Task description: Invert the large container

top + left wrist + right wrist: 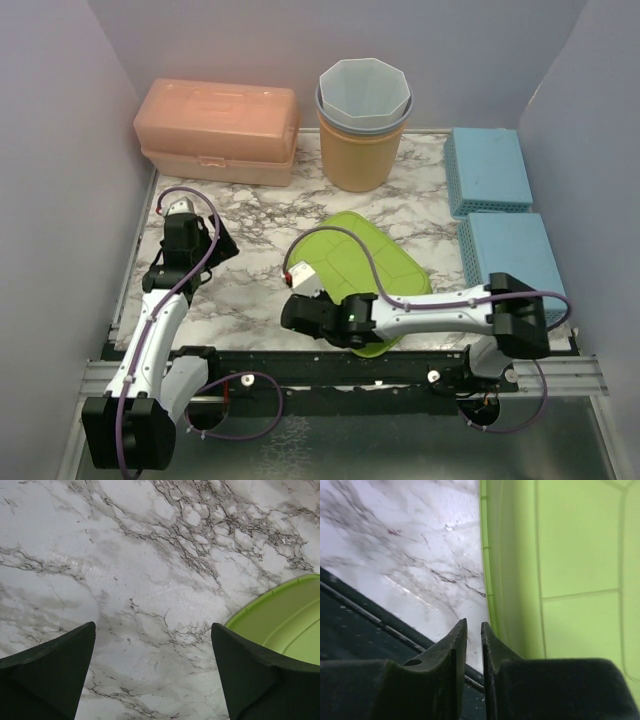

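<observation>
Since the green container [372,258] shows a flat panelled face upward and no hollow, it looks to be lying rim-down already, so I judge the flip itself done. What seems left is small: getting the right arm clear, and perhaps checking that the container sits flat.

It rests on the marble table [260,215] at the front middle, with its near edge close to the black rail [330,372]. Its top face is smooth lime plastic with rounded corners and shallow moulded lines marking off panels. In the right wrist view a side wall drops to a thin lip at the table.

The right gripper [474,627] sits low at the container's near-left edge, just beside that lip. Its jaws are parted by only a narrow slit, and nothing is between them. The left gripper [152,626] hangs over bare marble with its jaws spread wide and holding nothing; 1 corner of the container shows beside it.
</observation>
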Tool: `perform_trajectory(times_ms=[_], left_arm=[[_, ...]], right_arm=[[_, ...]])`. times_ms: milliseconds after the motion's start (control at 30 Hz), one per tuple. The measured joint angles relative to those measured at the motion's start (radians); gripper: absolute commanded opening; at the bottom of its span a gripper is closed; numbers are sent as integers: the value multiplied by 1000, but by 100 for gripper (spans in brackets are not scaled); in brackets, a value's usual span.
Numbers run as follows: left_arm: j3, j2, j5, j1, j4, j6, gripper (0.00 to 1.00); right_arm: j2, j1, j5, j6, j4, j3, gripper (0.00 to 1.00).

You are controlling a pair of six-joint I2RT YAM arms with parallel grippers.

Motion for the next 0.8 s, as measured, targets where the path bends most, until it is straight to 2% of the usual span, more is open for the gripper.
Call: perform_trajectory(times_ms=[67, 200, 367, 600, 800], left_arm=[[0, 8, 10, 0, 0, 0, 99], [0, 29, 44, 0, 2, 2, 99], [0, 57, 111, 0, 9, 11, 99], [-5, 91, 393, -5, 95, 44, 99], [-11, 66, 423, -37, 133, 34, 99]], right_arm=[[-72, 6, 20, 20, 3, -11, 35], [-204, 9, 132, 122, -16, -37, 41], [-324, 9, 251, 262, -66, -134, 66], [-590, 7, 335, 551, -161, -344, 76], [-801, 6, 345, 735, -262, -487, 78]])
